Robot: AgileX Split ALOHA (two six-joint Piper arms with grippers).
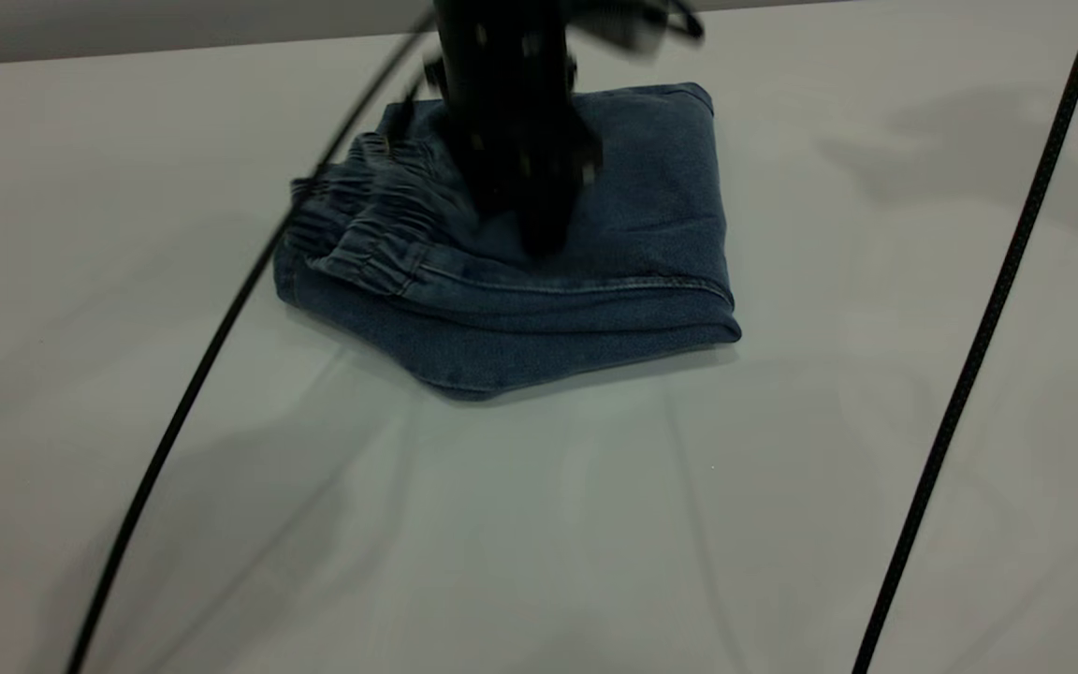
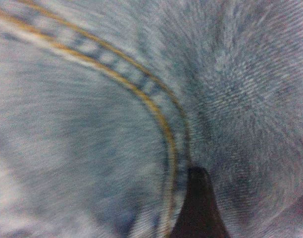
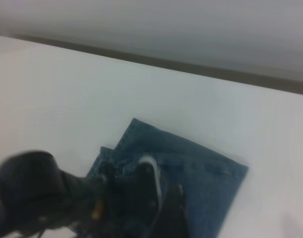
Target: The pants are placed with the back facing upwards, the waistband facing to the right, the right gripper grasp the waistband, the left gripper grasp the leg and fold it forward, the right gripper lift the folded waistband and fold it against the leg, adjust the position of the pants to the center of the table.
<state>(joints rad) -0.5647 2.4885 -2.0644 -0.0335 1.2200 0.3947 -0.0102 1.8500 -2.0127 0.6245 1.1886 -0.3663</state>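
Observation:
The pants lie folded into a compact blue denim bundle on the table, towards its far side. The ruffled waistband lies on top at the bundle's left. The printed leg is hidden in the fold. My left gripper comes down from above with its tip over the middle of the bundle. In the left wrist view one dark fingertip shows over denim beside a curved tan seam, with flat cloth beside it. The right wrist view looks at the pants from a distance; my right gripper stays off them.
Two thin black cables cross in front of the scene, one at the left and one at the right. The table's far edge runs just behind the pants. Bare tabletop spreads in front and to both sides.

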